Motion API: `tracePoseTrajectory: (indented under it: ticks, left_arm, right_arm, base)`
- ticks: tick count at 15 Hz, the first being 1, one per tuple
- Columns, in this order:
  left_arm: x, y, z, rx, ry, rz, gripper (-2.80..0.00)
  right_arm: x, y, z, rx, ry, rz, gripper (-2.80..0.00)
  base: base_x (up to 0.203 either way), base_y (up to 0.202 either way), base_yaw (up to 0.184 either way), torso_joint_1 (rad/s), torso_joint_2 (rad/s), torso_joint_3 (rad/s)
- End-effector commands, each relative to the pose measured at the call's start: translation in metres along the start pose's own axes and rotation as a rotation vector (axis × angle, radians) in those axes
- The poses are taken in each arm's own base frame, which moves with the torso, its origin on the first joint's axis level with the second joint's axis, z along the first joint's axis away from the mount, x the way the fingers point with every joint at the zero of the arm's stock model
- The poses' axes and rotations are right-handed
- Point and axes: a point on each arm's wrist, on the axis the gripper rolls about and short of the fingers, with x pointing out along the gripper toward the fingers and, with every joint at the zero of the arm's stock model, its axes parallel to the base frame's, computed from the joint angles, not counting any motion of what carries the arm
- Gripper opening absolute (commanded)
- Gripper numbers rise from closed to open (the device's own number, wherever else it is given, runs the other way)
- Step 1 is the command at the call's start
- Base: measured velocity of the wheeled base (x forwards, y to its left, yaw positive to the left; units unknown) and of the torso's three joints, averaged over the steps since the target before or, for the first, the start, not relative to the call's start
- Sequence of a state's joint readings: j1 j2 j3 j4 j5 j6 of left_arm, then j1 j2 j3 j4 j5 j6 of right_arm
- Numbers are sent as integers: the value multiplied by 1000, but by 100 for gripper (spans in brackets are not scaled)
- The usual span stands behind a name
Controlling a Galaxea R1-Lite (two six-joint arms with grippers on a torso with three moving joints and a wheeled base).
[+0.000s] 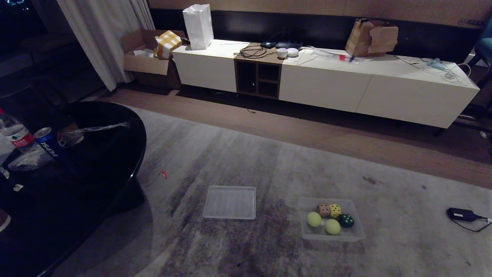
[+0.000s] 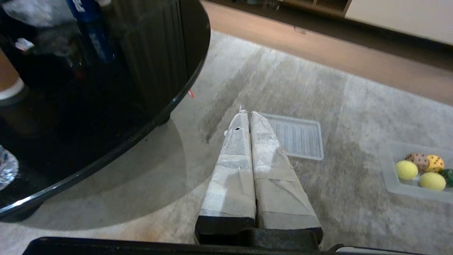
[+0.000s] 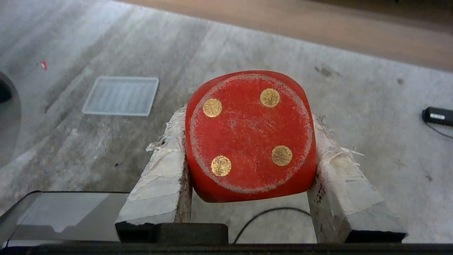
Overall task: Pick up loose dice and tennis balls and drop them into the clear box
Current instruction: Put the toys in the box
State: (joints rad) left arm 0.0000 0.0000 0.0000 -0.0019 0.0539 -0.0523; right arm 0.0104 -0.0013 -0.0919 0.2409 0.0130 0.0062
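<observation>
Red die (image 3: 250, 136) is clamped between the right gripper (image 3: 249, 166)'s two taped fingers (image 3: 161, 184), four gold pips facing the wrist camera, carried up over the grey rug (image 1: 238, 154). My guess is it's gripped on two flat sides so it can't roll out on the way to the drop

Left gripper (image 2: 247, 117) has its fingers pressed together with nothing in them, hanging near the black glass table (image 1: 96, 154), so it looks like it's just parked

Clear box (image 1: 357, 234) sits on the rug well off to the right of its lid (image 1: 230, 202), which lies flat by itself, presumably pulled off so stuff can drop straight in. Inside there are already two tennis balls (image 1: 314, 219), a tan die (image 1: 323, 209), a yellow die (image 1: 335, 210) and a dark green one (image 1: 346, 220), all bunched together. So the red one seems to be the last piece left

Readable text: the blue can (image 1: 47, 143) on the table says PEPSI. The bottle (image 1: 15, 132) next to it has a red label but I can't make out the writing
</observation>
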Motion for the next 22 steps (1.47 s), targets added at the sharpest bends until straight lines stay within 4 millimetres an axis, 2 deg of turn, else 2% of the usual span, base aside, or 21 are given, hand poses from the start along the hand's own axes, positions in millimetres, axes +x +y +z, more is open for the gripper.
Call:
tracePoseTrajectory:
  ticks: [1, 22]
  left_arm:
    - [0, 0, 0, -1, 2, 1, -280]
    - [0, 0, 0, -1, 2, 1, -280]
  right_arm:
    - [0, 0, 0, 0, 3, 1, -280]
    - [0, 0, 0, 0, 3, 1, -280]
  base:
    - [0, 0, 0, 4, 7, -199]
    - [0, 0, 0, 2, 4, -197]
